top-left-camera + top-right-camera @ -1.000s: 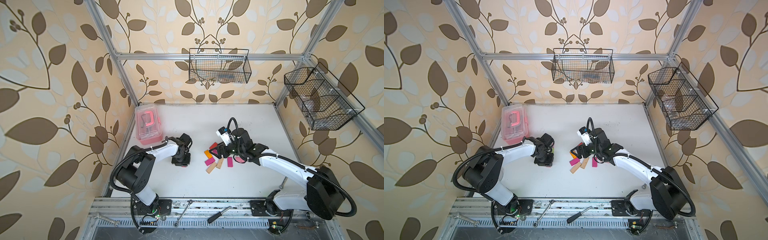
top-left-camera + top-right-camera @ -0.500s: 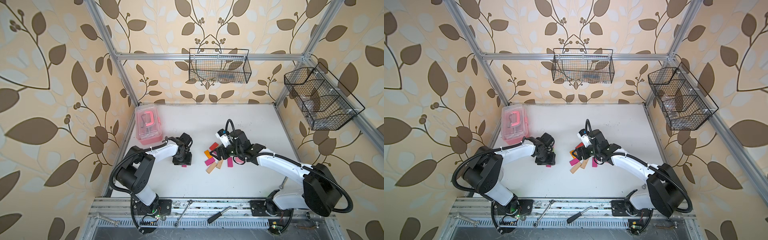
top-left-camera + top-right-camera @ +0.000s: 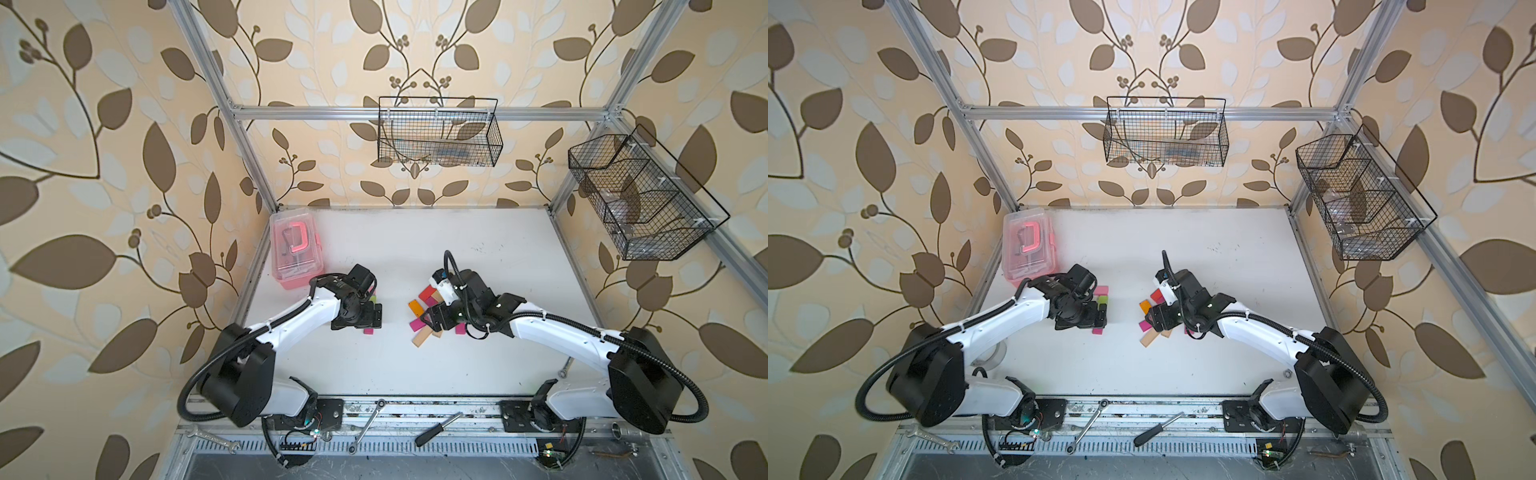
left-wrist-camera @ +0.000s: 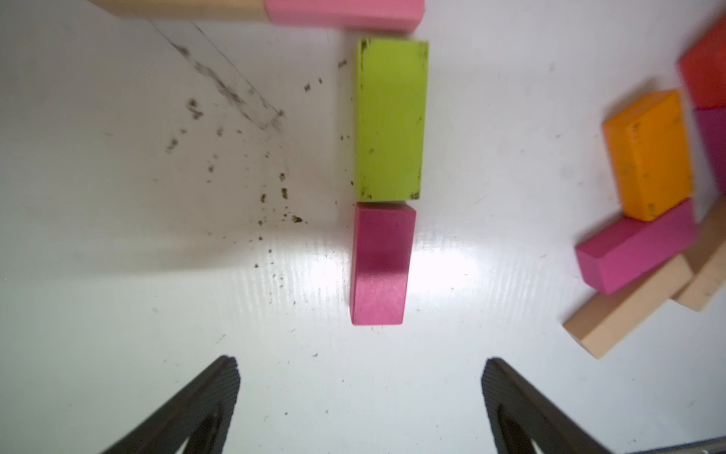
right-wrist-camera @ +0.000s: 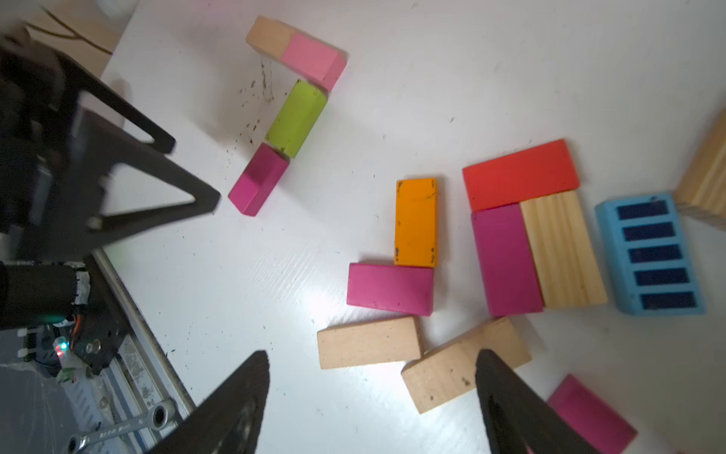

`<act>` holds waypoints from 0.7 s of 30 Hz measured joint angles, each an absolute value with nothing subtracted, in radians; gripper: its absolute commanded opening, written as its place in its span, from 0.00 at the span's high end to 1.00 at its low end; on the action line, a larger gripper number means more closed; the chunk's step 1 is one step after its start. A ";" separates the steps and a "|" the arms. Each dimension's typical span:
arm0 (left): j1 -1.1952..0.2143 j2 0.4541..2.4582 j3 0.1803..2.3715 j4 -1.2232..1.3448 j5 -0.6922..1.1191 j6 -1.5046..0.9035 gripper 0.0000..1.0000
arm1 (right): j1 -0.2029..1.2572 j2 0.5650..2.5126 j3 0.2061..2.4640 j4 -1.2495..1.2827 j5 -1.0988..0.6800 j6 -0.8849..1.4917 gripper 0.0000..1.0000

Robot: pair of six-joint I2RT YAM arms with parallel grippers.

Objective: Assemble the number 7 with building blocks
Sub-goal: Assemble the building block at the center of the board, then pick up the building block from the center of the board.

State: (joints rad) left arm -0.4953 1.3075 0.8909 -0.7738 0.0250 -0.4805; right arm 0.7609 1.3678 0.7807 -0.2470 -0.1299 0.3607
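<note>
Four building blocks form an angle: a wood block (image 4: 176,8) and a pink block (image 4: 345,13) in a row, with a lime green block (image 4: 391,118) and a magenta block (image 4: 379,263) end to end below the pink one. My left gripper (image 4: 361,367) is open just above the magenta block (image 3: 368,331), touching nothing. Loose blocks lie in a pile: orange (image 5: 416,222), red (image 5: 520,175), magenta (image 5: 391,289), wood (image 5: 369,342) and blue striped (image 5: 650,253). My right gripper (image 5: 373,359) hangs open over the pile's wood blocks, holding nothing.
A pink translucent box (image 3: 293,249) stands at the back left, close behind the left arm. Wire baskets hang on the back wall (image 3: 438,133) and the right wall (image 3: 640,199). A wrench (image 3: 368,424) and a screwdriver (image 3: 438,428) lie on the front rail.
My left gripper has opened and let go of the magenta block, which now lies at the end of the lime green one. The right gripper shifted slightly over the pile, staying open.
</note>
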 measured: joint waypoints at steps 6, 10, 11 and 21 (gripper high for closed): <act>-0.495 1.163 0.962 -0.858 -0.065 -0.502 0.01 | 0.947 1.397 0.733 -0.239 0.001 0.534 0.17; -0.489 1.082 0.965 -0.892 -0.096 -0.499 0.01 | 1.021 1.462 0.733 -0.223 0.094 0.658 0.18; -0.489 1.060 0.964 -0.895 -0.098 -0.497 0.01 | 1.032 1.477 0.733 -0.218 0.116 0.690 0.19; -0.489 0.920 0.922 -0.885 -0.086 -0.474 0.01 | 1.107 1.605 0.858 -0.270 0.321 0.883 0.24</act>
State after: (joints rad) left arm -0.4889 0.9195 0.9218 -0.8852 -0.0856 -0.4740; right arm 1.1072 1.6051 0.8581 -0.2703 0.3206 0.8829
